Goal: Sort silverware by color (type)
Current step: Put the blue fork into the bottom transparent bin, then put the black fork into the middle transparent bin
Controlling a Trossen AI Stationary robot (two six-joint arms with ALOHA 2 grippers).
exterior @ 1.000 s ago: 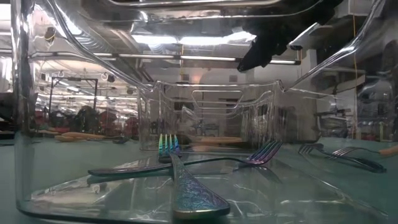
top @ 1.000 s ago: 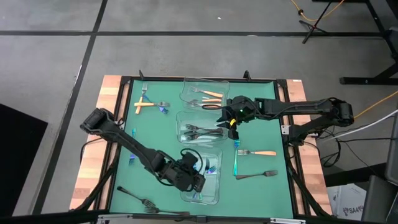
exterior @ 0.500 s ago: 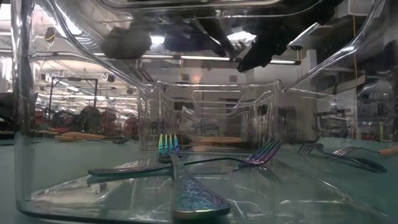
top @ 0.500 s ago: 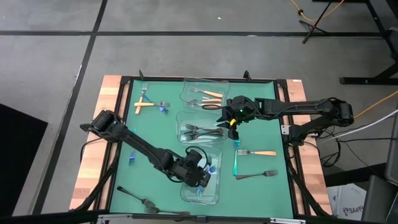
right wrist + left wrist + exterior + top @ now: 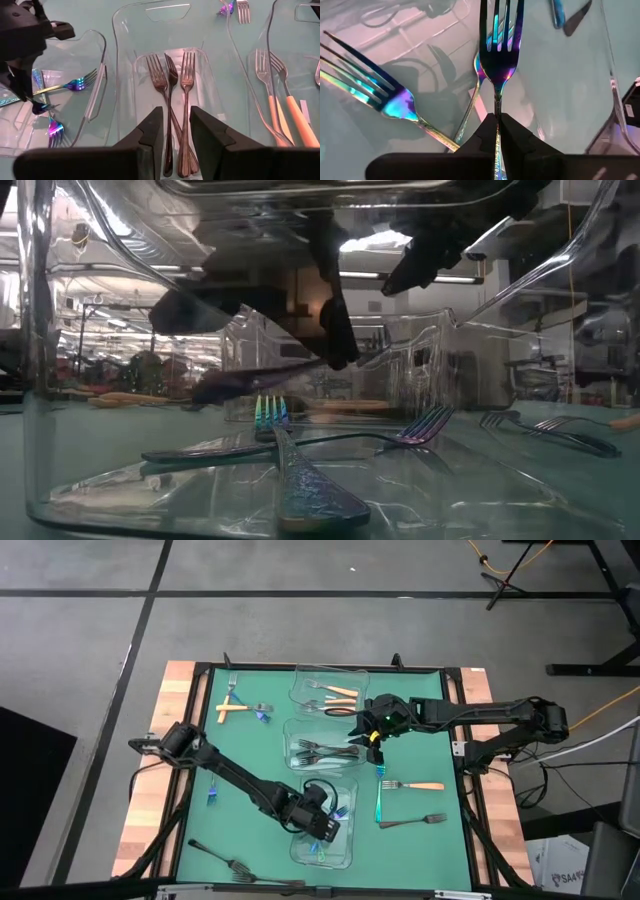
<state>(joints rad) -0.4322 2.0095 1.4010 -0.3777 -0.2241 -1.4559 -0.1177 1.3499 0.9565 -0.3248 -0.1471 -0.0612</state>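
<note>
Fingers of my left gripper [image 5: 497, 131] pinch an iridescent fork [image 5: 500, 45] over the near container [image 5: 345, 852]; my right gripper [image 5: 174, 131] hangs part-open, holding nothing, above the dark forks [image 5: 172, 85].

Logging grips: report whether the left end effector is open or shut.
Shut: the left end effector pinches an iridescent fork by its handle above the clear container.

Three clear plastic containers [image 5: 329, 687] [image 5: 322, 743] [image 5: 330, 825] stand in a row down the middle of the green tabletop [image 5: 250, 755], which has wooden edges [image 5: 150, 770]; grey floor [image 5: 90, 630] surrounds it.
</note>
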